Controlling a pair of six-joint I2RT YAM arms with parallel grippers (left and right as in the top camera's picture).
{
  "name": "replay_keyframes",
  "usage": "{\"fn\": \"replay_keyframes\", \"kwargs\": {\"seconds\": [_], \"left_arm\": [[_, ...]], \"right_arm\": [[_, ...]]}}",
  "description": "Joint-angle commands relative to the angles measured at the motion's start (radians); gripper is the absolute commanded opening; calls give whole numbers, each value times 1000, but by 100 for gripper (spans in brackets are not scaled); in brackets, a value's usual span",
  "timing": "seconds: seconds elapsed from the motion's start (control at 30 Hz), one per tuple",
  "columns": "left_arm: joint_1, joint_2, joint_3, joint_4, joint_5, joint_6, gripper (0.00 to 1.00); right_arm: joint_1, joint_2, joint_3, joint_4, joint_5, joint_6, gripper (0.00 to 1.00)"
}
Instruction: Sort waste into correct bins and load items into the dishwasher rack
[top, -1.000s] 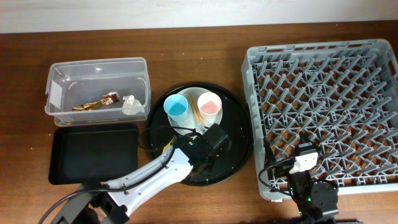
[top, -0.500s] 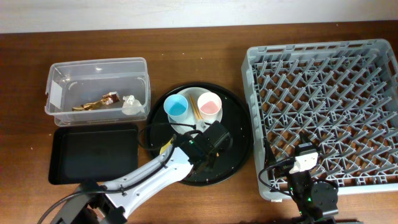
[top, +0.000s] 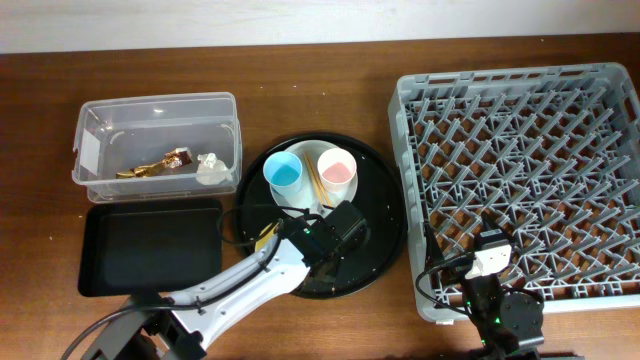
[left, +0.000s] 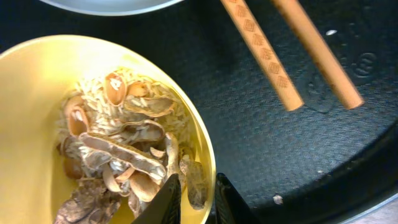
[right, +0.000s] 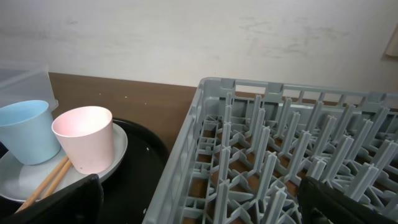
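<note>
Straddling the rim of the bowl of scraps on the round tray, the left gripper is nearly closed, while the right gripper gapes empty at the rack.

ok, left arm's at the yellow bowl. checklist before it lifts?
1. Left gripper straddles the yellow bowl rim, one finger inside, one outside: ok.
2. Firm clamp on the rim: cannot tell.
3. Food scraps inside the bowl: ok.
4. Chopsticks lie apart from the bowl: ok.
5. Flat black tray bare for the scraps: ok.
6. Right gripper open, holding nothing, at the rack: ok.
</note>
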Motion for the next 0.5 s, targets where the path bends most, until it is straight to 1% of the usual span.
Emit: {"fn": "replay_keyframes", "kwargs": {"seconds": [0.0, 0.17, 0.4, 0.43, 0.47], "left_arm": [[-2, -23, 1, -26, -124, -2, 19], [-2, -30, 8, -75, -205, -2, 19], [7, -112, 56, -81, -207, -3, 19], [19, -117, 56, -81, -206, -22, 25], [26, -116, 56, -80, -198, -52, 26]], "right_arm": [[6, -5, -5, -6, 8, 0, 98], [6, -5, -5, -6, 8, 0, 98], [6, -5, -5, -6, 8, 1, 98], [6, -5, -5, -6, 8, 0, 98], [6, -5, -5, -6, 8, 0, 98]]}}
